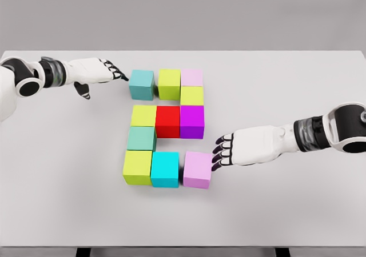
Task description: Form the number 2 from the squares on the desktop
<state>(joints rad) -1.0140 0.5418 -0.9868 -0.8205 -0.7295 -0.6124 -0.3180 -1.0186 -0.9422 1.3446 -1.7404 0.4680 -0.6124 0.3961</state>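
Eleven coloured cubes sit on a grey table (286, 97), forming a blocky 2. Top row: teal cube (141, 84), lime cube (169, 83), pale pink cube (192, 77). Below, a second lime (191, 96) leads to a middle row of lime, red cube (167, 121) and purple cube (191, 121). The bottom row ends in a pink cube (197, 169), set slightly apart. The left hand (94, 72) reaches toward the teal cube, fingers extended, seemingly just short of touching. The right hand (246, 147) has relaxed fingers, tips against the pink cube, grasping nothing.
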